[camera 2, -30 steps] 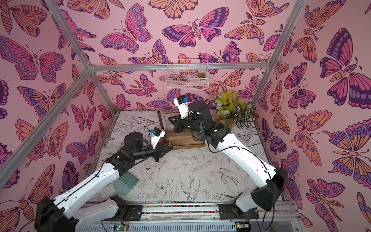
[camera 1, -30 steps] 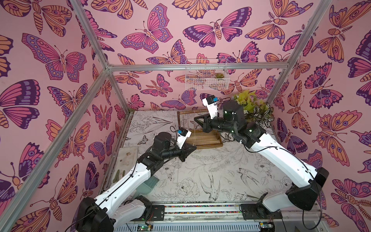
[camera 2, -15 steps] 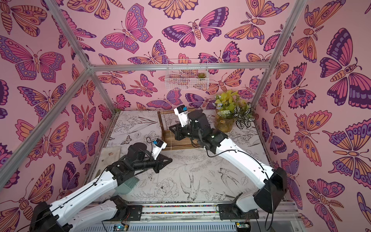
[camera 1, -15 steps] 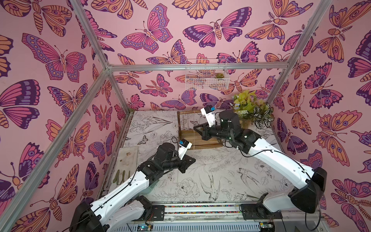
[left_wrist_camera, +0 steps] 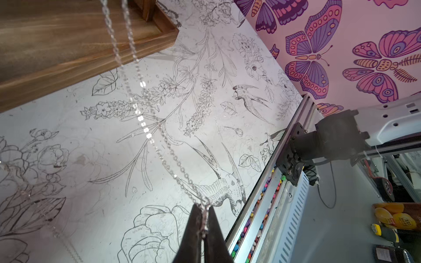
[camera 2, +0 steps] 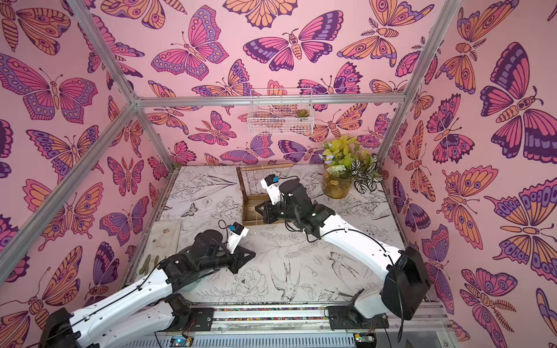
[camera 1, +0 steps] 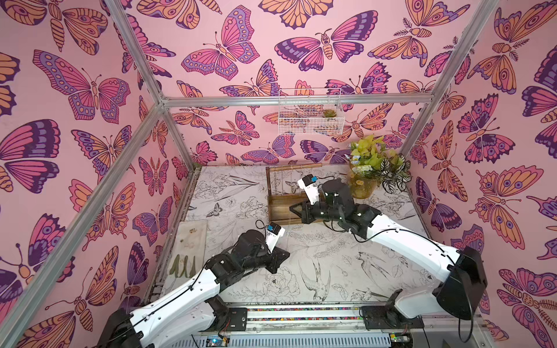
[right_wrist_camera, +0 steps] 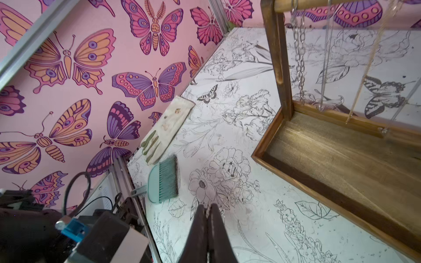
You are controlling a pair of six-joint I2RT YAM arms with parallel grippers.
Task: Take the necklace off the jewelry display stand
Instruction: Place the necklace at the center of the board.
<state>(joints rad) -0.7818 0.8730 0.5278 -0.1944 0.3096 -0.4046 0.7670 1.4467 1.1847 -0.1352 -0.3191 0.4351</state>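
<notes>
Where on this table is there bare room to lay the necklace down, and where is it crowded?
Bare mat lies in front between the left arm and the right arm, and at the back between the jewelry display stand and the left wall. Crowded: glove and brush along the left edge, potted plant at back right.

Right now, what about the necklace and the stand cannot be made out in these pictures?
Upper end of the necklace: left wrist view, cut off by the picture edge.
One end of the jewelry display stand: both top views, hidden behind the right arm.
Links pinched in the right end effector: right wrist view, hidden between its shut tips.
Necklace in the top views: too thin to follow.
</notes>
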